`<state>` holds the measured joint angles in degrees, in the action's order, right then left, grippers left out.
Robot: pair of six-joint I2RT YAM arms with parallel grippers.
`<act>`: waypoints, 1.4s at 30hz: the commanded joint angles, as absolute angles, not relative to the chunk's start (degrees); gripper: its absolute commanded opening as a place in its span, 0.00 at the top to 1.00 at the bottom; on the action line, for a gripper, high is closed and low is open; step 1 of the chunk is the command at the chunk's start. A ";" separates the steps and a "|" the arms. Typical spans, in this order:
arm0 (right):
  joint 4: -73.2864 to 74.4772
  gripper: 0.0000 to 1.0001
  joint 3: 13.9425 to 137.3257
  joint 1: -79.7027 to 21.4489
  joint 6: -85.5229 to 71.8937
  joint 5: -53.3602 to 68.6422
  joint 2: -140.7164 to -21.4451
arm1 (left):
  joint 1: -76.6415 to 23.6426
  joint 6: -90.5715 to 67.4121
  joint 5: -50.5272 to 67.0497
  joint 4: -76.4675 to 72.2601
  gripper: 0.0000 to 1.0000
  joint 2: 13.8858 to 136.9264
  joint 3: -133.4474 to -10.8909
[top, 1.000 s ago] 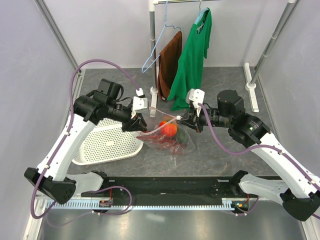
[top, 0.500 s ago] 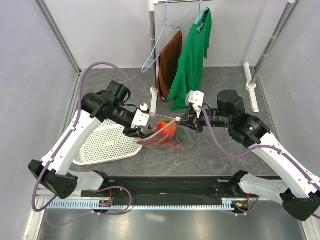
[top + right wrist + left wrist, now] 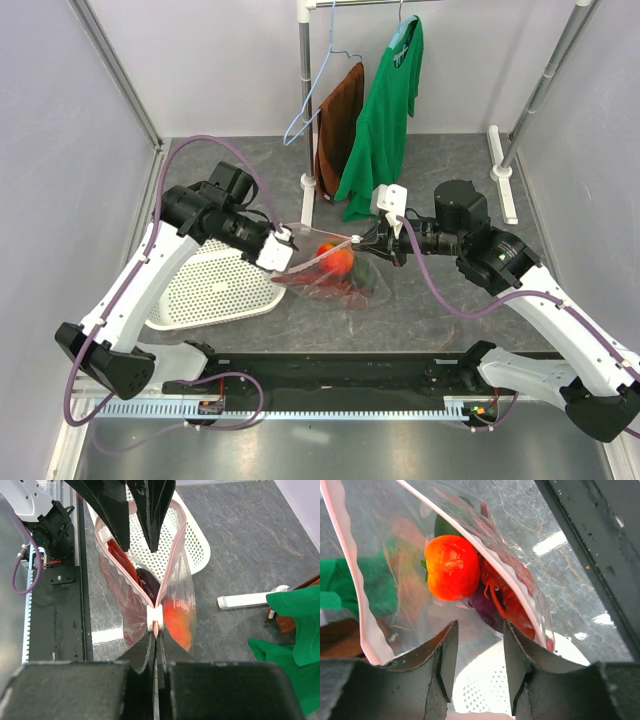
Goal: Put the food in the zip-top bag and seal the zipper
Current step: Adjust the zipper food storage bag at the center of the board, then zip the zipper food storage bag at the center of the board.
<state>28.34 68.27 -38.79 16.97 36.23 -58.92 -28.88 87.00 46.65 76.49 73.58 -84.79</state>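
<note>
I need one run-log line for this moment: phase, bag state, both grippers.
phase: sealing | food inside zip-top bag | zipper unsealed | right gripper shut on bag end | left gripper open at mouth

left hand (image 3: 287,254) has rolled over by the mouth of the zip-top bag (image 3: 338,282).

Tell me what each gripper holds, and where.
The right gripper pinches the zip-top bag at its zipper end; the left gripper is open, gripping nothing.
</note>
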 commanded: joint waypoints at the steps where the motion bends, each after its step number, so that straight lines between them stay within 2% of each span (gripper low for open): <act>1: 25.23 1.00 68.64 -38.76 18.11 38.06 -57.92 | -29.96 95.79 48.08 88.15 0.55 70.14 -83.24; 7: 24.96 1.00 68.82 -38.76 17.67 37.71 -58.62 | -35.15 94.04 46.94 88.15 0.60 72.50 -82.00; 14: 25.05 1.00 68.73 -38.76 18.28 37.44 -58.18 | -35.24 91.41 48.69 88.07 0.62 73.30 -82.18; 17: 24.87 1.00 68.56 -38.76 18.63 37.70 -58.10 | -35.16 80.90 50.70 85.44 0.62 75.40 -87.17; 18: 24.70 1.00 68.47 -38.76 18.63 37.71 -57.92 | -34.98 72.16 51.06 82.99 0.62 77.32 -89.19; 21: 24.26 1.00 68.12 -38.85 18.46 37.79 -57.48 | -33.40 61.31 55.80 82.53 0.54 80.41 -98.50; 22: 24.26 1.00 68.03 -38.76 18.46 37.79 -57.48 | -33.40 56.65 56.16 78.00 0.54 80.33 -101.05; 24: 24.35 1.00 67.94 -38.76 18.63 37.71 -57.04 | -33.40 45.16 56.42 72.01 0.53 79.37 -102.39; 27: 24.35 1.00 67.94 -38.76 18.63 37.71 -56.87 | -33.57 39.67 57.92 65.58 0.50 77.09 -102.92; 32: 24.00 1.00 67.85 -38.76 18.28 37.79 -56.95 | -39.45 32.61 46.69 51.62 0.46 73.92 -97.48; 37: 23.82 1.00 67.94 -38.85 17.84 37.62 -56.69 | -45.08 29.62 40.00 46.06 0.42 74.79 -95.98; 42: 23.73 1.00 68.11 -38.85 17.49 37.35 -56.78 | -48.42 29.09 36.66 44.12 0.43 77.08 -96.33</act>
